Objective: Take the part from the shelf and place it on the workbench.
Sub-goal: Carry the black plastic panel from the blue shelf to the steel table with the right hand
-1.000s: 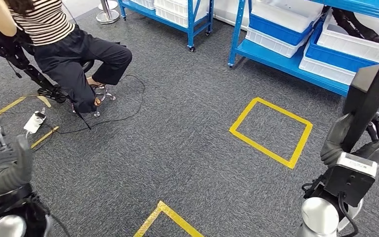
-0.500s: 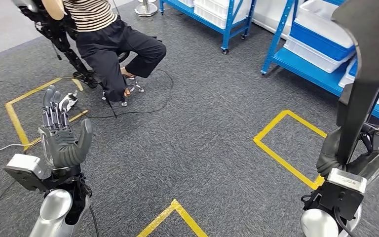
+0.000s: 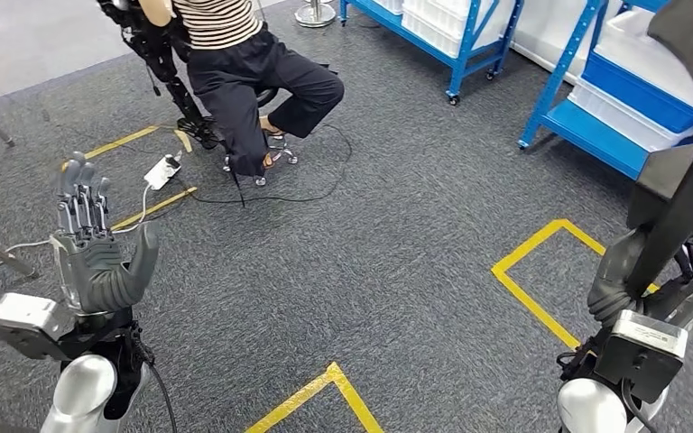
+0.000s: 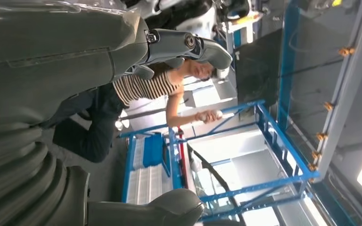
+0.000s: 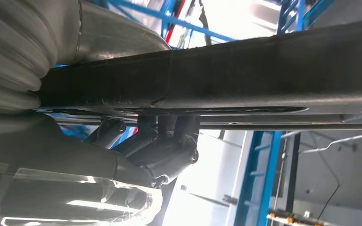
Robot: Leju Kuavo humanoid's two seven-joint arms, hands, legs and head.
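Note:
A long black part stands up out of my right hand at the right edge of the head view, its top reaching past the picture's upper edge. In the right wrist view the part crosses the picture as a dark bar with the fingers wrapped around it. My left hand is raised at the lower left, palm upright, fingers straight and apart, holding nothing. Its thumb and ribbed cover show in the left wrist view.
Blue shelves with white and blue bins stand at the back right. A person sits on a stool at the back centre-left, with cables and a power strip on the grey carpet. Yellow tape squares mark the floor.
The camera has turned left: the shelves and tape square slid right and the person moved toward the centre. My left hand rose into view, and my right hand kept hold of the part.

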